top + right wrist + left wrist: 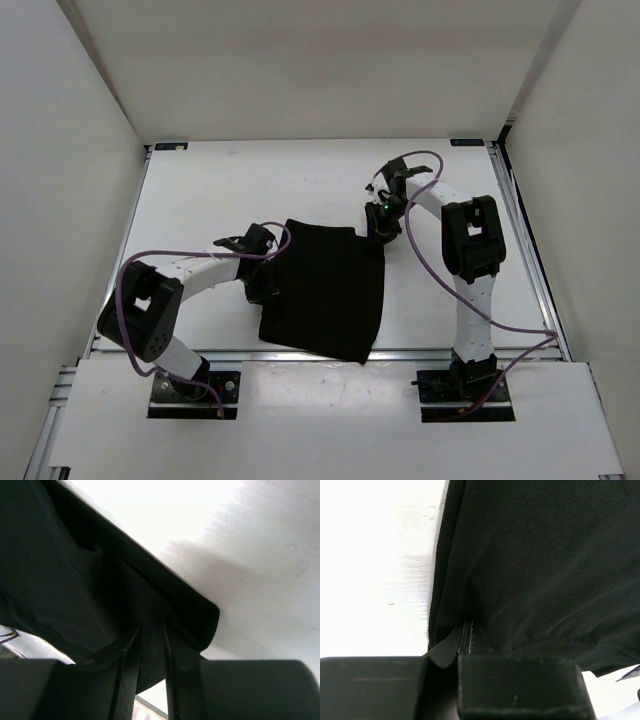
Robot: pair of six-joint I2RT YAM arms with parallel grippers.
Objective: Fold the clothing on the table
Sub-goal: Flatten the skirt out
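Folding looks part done to us: on the smooth white desk (220,190) the clothing (325,290) lies mid-frame as a rough rectangle.
Matte black cloth, soft, hemmed, doubled at its edges. Our left tool (465,637) pinches its left edge tight, and our right tool (149,630) is part open at its upper right corner. Another fold seems due.

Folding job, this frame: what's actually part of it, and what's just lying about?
Part of the job: clothing; table; left fingers, pinching the clothing, and right fingers, part open at its corner.
Just there: purple cables; aluminium rail; white walls.
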